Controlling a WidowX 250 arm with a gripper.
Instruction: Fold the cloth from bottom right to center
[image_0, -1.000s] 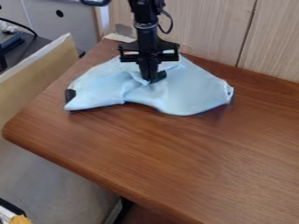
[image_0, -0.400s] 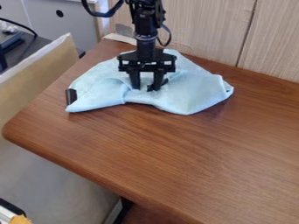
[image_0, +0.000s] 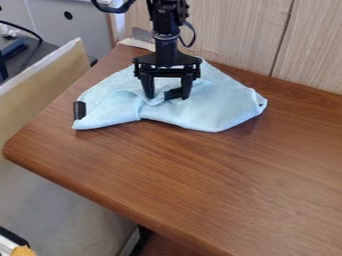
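The robot's arm (image_0: 164, 30) is black and jointed, with a looping black cable and a squared, two-pronged claw (image_0: 166, 95).

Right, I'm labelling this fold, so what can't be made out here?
- Light blue cloth: layers under the fold, hidden by its top layer (camera view).
- Gripper: whether its tips touch the cloth, too small to tell (camera view).
- Brown table: rightmost part, cut off by the right edge (camera view).

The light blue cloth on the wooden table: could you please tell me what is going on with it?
A robot arm is folding the light blue cloth on the wooden table. Its gripper is open over the cloth's middle, beside a small dark patch. The cloth lies partly folded and creased.
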